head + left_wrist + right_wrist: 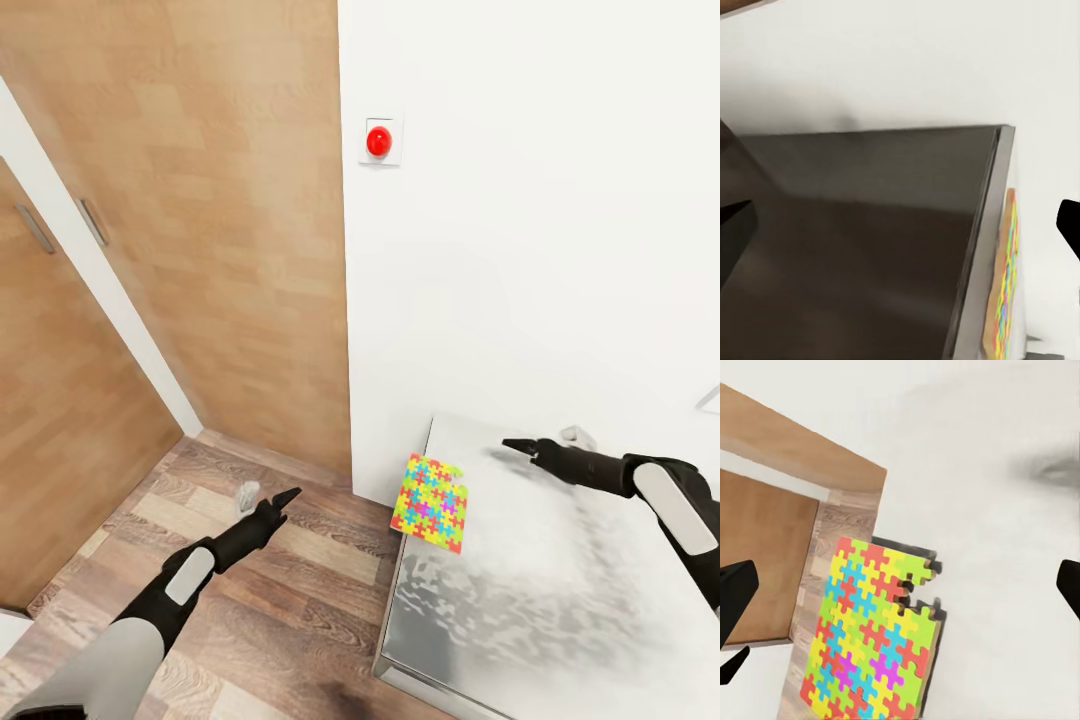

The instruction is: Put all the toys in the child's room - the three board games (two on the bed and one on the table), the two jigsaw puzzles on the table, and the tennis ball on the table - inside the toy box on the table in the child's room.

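Multicoloured against the pale grey table (pixel 560 600), one jigsaw puzzle (pixel 431 503) lies at the table's corner, its edge overhanging toward the wood-plank floor (pixel 250 600); from the right gripper (pixel 545 442) it sits at about eight o'clock, near but apart. That gripper's jaws stand wide and hold nothing, as the right wrist view shows with the puzzle (pixel 874 634) between the dark finger edges. The left gripper (pixel 265 497) hovers over the floor, jaws likewise spread and empty, at nine o'clock from the puzzle. I judge the step in hand is fetching this puzzle; next the right arm must drop to its overhanging edge and pinch the thin sheet.
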Tool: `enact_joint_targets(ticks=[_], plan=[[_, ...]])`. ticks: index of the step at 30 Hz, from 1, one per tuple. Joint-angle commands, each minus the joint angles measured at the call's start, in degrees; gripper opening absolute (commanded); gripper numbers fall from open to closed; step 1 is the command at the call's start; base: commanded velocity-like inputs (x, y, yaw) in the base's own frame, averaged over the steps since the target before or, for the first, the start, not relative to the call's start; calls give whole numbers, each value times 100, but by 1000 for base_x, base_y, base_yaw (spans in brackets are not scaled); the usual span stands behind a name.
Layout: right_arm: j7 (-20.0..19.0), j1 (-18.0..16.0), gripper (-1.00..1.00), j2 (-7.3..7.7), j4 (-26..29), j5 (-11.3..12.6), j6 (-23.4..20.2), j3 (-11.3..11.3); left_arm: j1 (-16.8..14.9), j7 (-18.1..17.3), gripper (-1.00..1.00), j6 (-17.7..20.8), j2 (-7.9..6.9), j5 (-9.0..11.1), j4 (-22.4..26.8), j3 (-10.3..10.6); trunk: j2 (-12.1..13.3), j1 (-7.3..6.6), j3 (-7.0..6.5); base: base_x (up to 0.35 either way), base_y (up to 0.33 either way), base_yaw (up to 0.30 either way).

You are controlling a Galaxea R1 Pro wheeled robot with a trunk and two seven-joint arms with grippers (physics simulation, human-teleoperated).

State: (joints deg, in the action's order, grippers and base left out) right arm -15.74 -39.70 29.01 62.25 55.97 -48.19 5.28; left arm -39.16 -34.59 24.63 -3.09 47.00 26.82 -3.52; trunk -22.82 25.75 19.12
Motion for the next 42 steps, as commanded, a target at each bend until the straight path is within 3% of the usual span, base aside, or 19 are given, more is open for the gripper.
enact_joint_targets(ticks=[1, 17, 32, 42], plan=[[-31, 46, 100, 5, 123, -36, -14, -20, -6, -41, 100, -12, 10, 10, -49, -14, -10, 3, 10, 0, 0, 0], [-26, 290, 100, -29, 714, -57, -30, -121, -24, -158, 100, -468, 108, -70, -300, -1, -10, 3, 10, 0, 0, 0], [-34, 296, 100, -57, 811, -43, -173, -130, -29, -162, 100, -484, 121, -76, -309, 7, -10, 3, 10, 0, 0, -8], [-31, 295, 100, -61, 919, -43, -243, -132, -29, -161, 100, -485, 124, -77, -309, 9, -10, 3, 10, 0, 0, -183]])
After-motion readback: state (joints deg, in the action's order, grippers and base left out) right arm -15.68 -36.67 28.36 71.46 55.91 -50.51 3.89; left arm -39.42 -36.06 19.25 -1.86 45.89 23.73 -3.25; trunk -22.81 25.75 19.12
